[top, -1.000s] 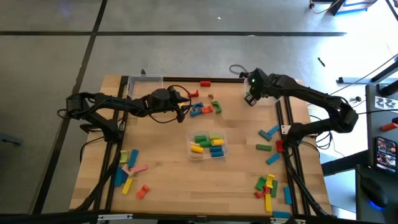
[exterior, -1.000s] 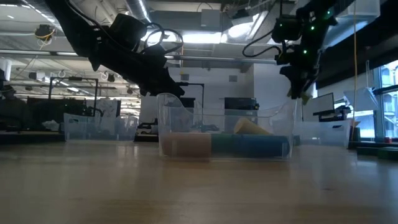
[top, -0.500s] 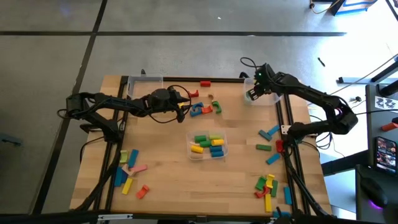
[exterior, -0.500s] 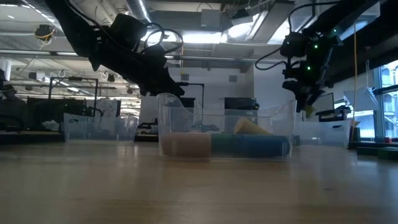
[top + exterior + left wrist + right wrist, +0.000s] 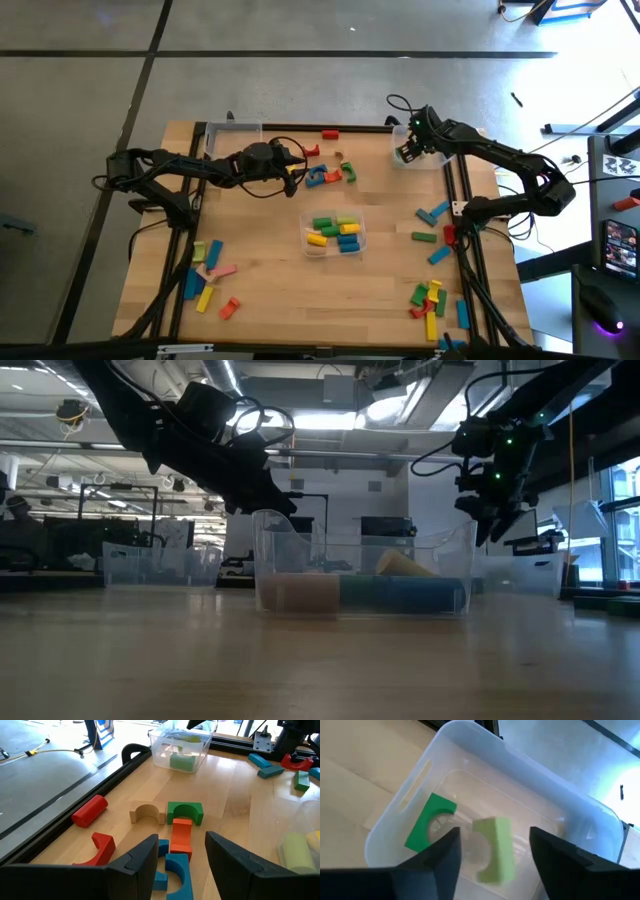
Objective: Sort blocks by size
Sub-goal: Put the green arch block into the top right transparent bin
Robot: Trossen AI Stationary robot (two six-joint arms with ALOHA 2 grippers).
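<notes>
My left gripper point(image 5: 296, 172) is open and hovers high beside a cluster of arches at the table's far middle. In the left wrist view point(image 5: 182, 857) its fingers stand either side of an orange arch point(image 5: 181, 837) without touching it. Blue arches point(image 5: 175, 870), a green arch point(image 5: 185, 812), a bare-wood arch point(image 5: 147, 813), a red arch point(image 5: 105, 845) and a red cylinder point(image 5: 90, 810) lie around it. My right gripper point(image 5: 404, 153) is open above the far-right clear bin point(image 5: 410, 795). In that bin are a light-green block point(image 5: 492, 847) and a darker green arch point(image 5: 430, 822).
A clear bin point(image 5: 335, 235) at the table's middle holds several short blocks. Another clear bin point(image 5: 232, 140) stands at the far left. Loose blocks lie at the near left point(image 5: 205, 270), the right point(image 5: 432, 215) and the near right point(image 5: 432, 300).
My right gripper has moved a little toward the table's right edge and down, over the far-right bin. The pale block that showed at its fingertips in the low view no longer shows there.
</notes>
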